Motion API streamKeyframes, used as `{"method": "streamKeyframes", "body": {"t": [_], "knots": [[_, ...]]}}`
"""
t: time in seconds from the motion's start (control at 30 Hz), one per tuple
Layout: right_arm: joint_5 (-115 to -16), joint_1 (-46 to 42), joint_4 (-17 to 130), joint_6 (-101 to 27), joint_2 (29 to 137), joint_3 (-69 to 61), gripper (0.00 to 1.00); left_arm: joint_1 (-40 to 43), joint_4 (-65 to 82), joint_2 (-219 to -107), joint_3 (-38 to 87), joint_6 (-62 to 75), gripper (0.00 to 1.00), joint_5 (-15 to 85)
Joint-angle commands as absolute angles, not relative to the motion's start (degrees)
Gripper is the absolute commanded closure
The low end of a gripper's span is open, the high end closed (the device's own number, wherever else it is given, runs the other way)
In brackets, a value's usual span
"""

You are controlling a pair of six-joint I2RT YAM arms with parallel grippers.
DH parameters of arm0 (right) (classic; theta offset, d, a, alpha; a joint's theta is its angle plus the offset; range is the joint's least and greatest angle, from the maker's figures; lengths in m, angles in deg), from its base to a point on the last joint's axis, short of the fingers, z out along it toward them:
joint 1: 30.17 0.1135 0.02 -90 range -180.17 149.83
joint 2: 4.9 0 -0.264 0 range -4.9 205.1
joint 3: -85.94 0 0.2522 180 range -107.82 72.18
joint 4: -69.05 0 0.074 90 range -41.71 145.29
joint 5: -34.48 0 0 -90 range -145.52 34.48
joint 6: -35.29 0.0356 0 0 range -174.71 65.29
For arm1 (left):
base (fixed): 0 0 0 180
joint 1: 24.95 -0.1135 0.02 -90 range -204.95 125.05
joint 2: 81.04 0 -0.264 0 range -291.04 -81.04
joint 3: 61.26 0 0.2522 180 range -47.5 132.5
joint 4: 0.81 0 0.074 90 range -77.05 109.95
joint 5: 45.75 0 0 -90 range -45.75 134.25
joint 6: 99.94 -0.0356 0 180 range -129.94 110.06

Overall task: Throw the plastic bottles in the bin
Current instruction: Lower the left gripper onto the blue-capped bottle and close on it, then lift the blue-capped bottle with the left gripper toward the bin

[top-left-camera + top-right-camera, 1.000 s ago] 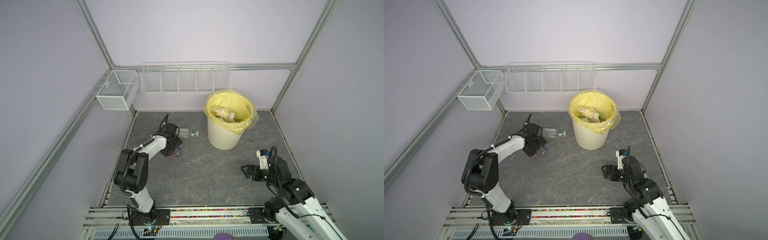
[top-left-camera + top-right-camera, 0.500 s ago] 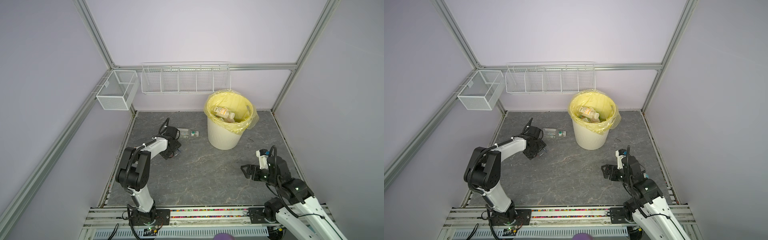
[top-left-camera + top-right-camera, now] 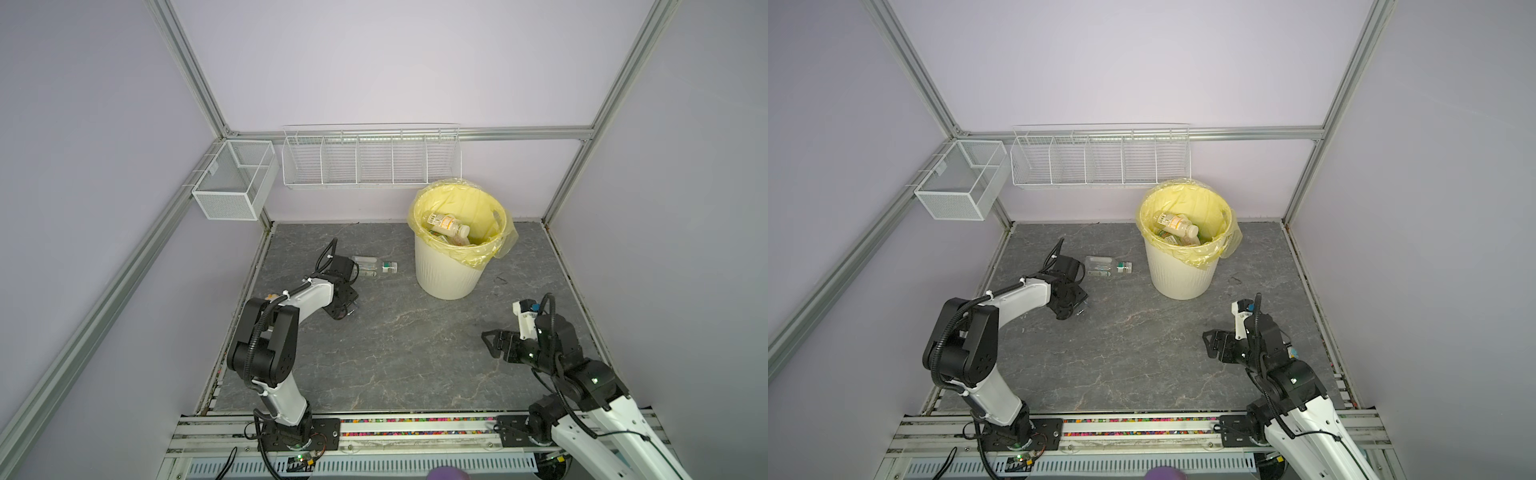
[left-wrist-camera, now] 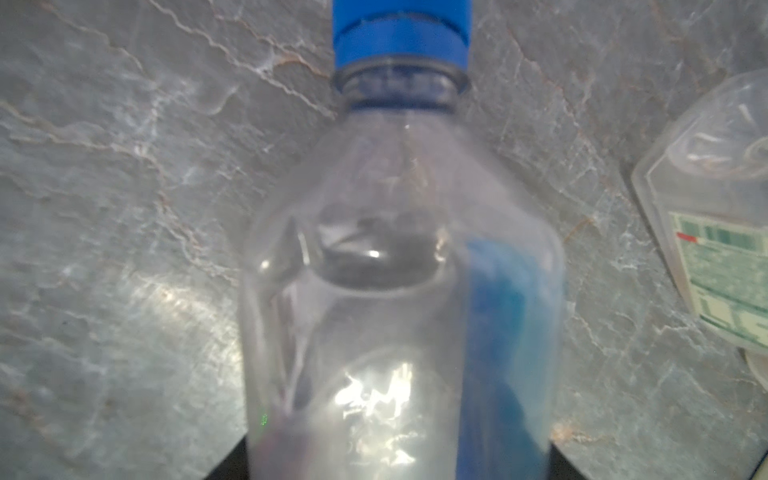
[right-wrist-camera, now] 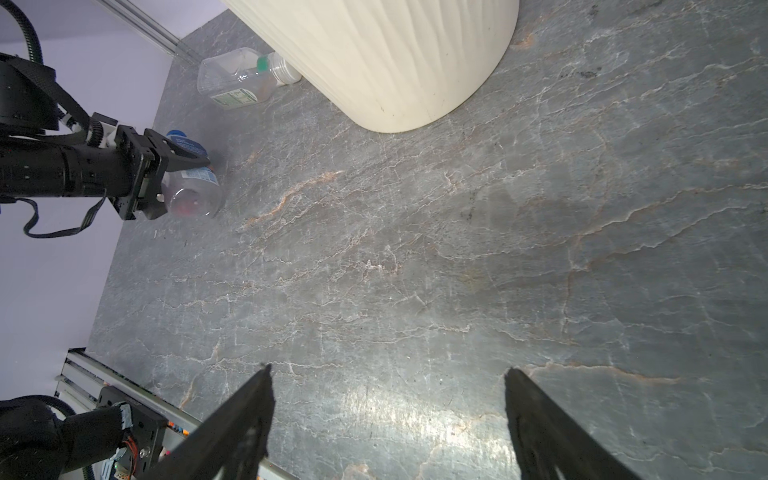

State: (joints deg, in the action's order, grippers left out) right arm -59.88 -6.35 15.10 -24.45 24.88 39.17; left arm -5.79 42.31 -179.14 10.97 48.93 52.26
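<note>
Near the left floor edge, we find the left gripper (image 3: 344, 312) straddling a clear blue-capped plastic bottle (image 4: 399, 291) lying down; whether the grip is tight we cannot tell. Farther off, a second clear plastic bottle (image 3: 374, 266) lies near the cream ribbed round bin (image 3: 446, 274), which holds other bottles (image 3: 449, 224). Our right gripper (image 5: 386, 415), spread wide and empty, hangs over broad grey marbled floor (image 3: 415, 353).
</note>
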Motion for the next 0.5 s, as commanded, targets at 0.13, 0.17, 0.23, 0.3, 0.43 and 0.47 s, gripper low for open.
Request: {"method": "streamKeyframes", "body": {"t": [0.13, 0.17, 0.23, 0.3, 0.43, 0.47], "knots": [[-62.2, -6.2, 16.2, -21.8, 25.2, 38.9, 0.12, -5.8, 40.7, -171.5, 6.0, 48.4, 0.42, 49.9], [-62.2, -6.2, 16.6, -21.2, 25.3, 39.0, 0.12, -5.8, 41.1, -171.1, 5.9, 47.8, 0.42, 49.3], [-62.2, -6.2, 17.4, -20.4, 25.3, 39.7, 0.12, -5.9, 41.7, -170.7, 5.7, 46.2, 0.44, 48.0], [-62.2, -6.2, 18.3, -19.4, 25.4, 40.5, 0.12, -5.9, 42.3, -169.9, 5.1, 44.9, 0.45, 46.8], [-62.0, -6.2, 19.6, -17.8, 26.0, 42.0, 0.12, -5.8, 42.9, -166.4, 3.4, 42.9, 0.46, 45.2], [-61.8, -6.2, 19.8, -17.4, 26.2, 42.3, 0.12, -5.8, 43.5, -165.2, 3.2, 42.3, 0.46, 45.2]]}}
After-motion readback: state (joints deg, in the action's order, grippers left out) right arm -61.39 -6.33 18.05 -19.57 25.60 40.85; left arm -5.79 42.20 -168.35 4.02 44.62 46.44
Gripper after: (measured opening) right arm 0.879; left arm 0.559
